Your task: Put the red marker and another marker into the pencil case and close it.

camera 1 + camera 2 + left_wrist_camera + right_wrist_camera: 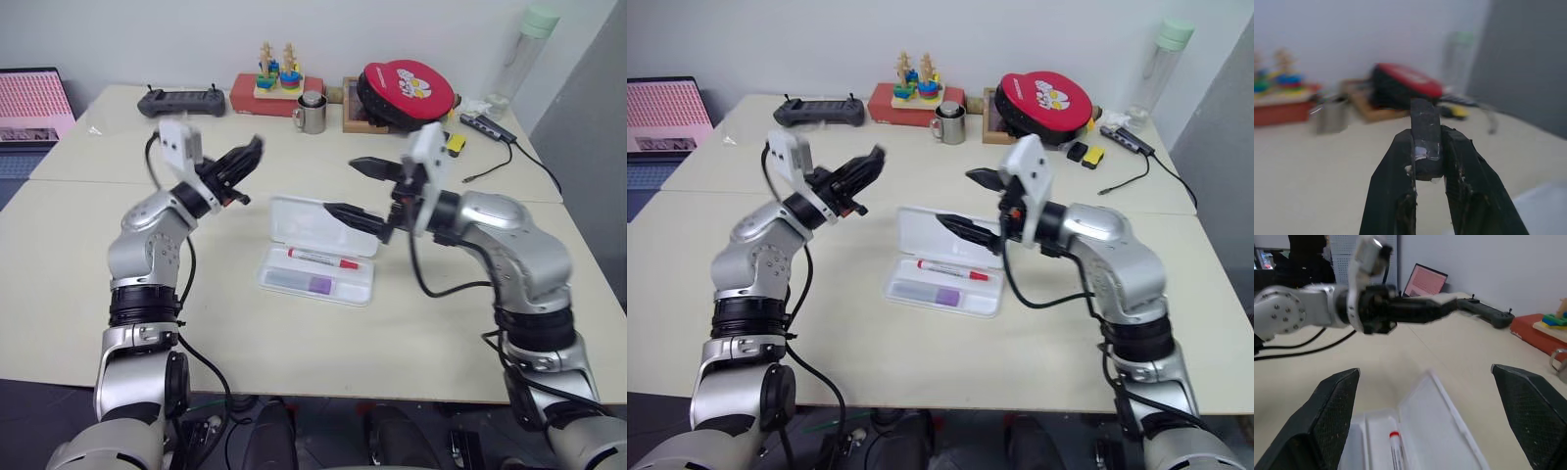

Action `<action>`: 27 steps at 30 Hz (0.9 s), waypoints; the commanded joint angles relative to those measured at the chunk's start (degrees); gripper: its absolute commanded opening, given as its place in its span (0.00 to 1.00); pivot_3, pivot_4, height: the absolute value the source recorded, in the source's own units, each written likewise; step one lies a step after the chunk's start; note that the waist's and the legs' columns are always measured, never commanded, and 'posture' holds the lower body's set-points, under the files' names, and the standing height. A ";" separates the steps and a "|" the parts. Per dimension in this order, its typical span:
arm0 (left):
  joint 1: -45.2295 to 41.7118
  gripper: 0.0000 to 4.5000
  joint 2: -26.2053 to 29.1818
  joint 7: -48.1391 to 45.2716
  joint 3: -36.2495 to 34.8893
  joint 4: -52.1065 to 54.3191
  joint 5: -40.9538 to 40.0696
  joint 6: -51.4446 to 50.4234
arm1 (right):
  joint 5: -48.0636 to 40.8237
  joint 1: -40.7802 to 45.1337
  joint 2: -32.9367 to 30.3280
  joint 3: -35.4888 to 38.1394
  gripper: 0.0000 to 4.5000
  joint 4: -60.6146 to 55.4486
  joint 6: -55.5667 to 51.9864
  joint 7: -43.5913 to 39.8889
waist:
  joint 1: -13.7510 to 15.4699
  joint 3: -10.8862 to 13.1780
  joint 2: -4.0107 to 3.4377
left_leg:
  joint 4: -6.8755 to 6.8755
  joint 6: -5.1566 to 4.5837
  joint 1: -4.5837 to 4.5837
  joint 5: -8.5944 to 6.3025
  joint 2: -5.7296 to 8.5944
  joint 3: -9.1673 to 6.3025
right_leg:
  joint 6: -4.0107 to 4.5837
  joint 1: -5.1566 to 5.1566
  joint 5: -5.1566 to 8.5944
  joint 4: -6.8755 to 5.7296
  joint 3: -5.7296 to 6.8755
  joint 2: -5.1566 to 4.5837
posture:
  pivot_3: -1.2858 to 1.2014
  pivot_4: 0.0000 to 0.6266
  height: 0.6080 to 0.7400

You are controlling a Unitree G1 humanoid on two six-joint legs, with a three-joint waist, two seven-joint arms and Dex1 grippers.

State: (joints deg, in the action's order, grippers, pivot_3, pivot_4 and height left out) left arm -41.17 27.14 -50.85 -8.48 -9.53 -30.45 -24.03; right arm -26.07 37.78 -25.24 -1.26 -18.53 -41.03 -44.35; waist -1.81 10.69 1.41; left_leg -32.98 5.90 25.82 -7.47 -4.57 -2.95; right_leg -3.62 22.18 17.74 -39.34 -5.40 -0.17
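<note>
Left gripper [247, 155] closed, holding nothing; right gripper [358, 188] wide open, empty. I see the red marker [322, 258] and lilac marker [318, 283] inside the open pencil case [294, 217] at 6 o'clock of the right gripper.

Pencil case [304, 217] open, lid up — red marker [322, 259], lilac marker [304, 282] lying in tray.

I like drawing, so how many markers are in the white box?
2, both lying in the open pencil case: the red marker nearer the lid and the lilac marker nearer the front edge. Nothing seems hidden.
</note>
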 commanded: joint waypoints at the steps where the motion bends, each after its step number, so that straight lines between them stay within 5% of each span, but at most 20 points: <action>1: 3.63 0.10 3.04 -11.90 11.17 11.78 -1.81 -5.36 | -3.73 -4.79 -5.61 4.25 1.00 -7.58 -3.04 -1.31 | -0.08 -0.01 -0.01 | 0.00 0.00 -0.04 0.00 0.00 0.00 | 0.01 -0.05 0.01 0.00 -0.01 0.00 | 0.52 0.24 1.00; 9: 2.62 0.10 4.88 -19.89 26.98 -1.71 15.51 7.92 | -3.74 -10.61 -9.21 4.38 1.00 -11.62 -4.95 2.19 | -1.36 0.00 -0.03 | -0.06 -0.27 -0.29 0.16 -0.02 0.03 | -0.31 -0.07 0.10 -0.11 -0.19 0.11 | 0.52 0.24 1.00; 27: -0.71 0.10 1.33 -25.81 26.58 -9.38 18.38 11.34 | -3.44 -14.34 -9.26 1.39 1.00 -15.51 -6.30 7.38 | -1.10 0.00 -0.02 | -0.10 -0.31 -0.01 0.18 0.00 0.02 | -0.24 0.06 0.10 -0.05 -0.16 0.09 | 0.52 0.24 1.00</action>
State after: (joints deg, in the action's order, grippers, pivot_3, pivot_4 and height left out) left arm -41.73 28.32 -76.05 18.97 -20.72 -12.13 -12.78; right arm -28.82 23.25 -34.36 -0.36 -32.00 -47.85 -37.32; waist -2.91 10.69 1.39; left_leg -33.09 5.60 25.81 -7.29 -4.58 -2.93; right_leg -3.87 22.23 17.84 -39.39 -5.56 -0.08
